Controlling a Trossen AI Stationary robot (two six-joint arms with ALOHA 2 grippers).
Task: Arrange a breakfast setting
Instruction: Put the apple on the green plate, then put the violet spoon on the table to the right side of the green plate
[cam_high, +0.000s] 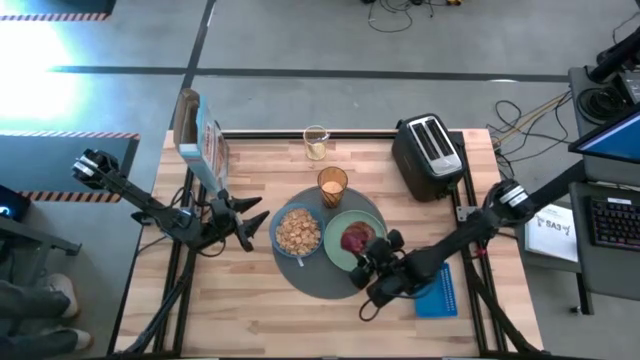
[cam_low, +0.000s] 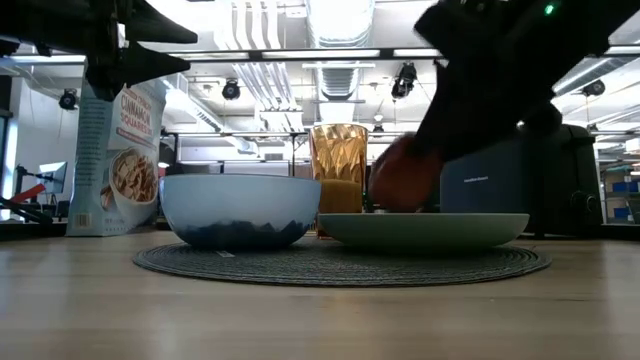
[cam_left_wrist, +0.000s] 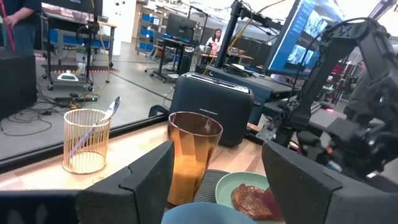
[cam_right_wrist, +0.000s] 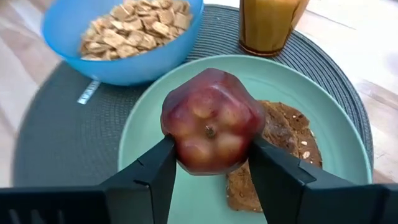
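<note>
a: fruit first — the red fruit (cam_right_wrist: 212, 121) sits between the two dark fingers of the right gripper (cam_right_wrist: 211, 163), pinched on both sides, stem end facing the wrist camera. it hangs over the pale-green plate (cam_right_wrist: 155, 118); whether it touches the plate i cannot tell.

b: and under it?

a: a toast slice (cam_right_wrist: 283, 140) lies flat on that plate, partly behind the fruit. the plate rests on the round dark-grey mat (cam_high: 315, 270), on the side nearer the right arm.

b: the rest of the setting?

a: the small blue bowl (cam_high: 297, 232) is on the same mat, just beside the plate, filled with brown cereal (cam_high: 297, 230). the amber tumbler (cam_high: 332, 186) stands upright at the mat's far edge, with orange liquid in its lower part.

b: left arm?

a: the left gripper (cam_high: 255, 222) is near the bowl's outer side, above the table, fingers spread apart and holding nothing.

b: anything around the setting?

a: a cereal box (cam_high: 198, 140) stands near the table's far left corner, a black-and-silver toaster (cam_high: 428, 155) near the far right. a wire cup (cam_high: 315, 142) with a utensil in it stands behind the tumbler, and a blue slotted basket (cam_high: 440, 292) lies by the right arm.
</note>
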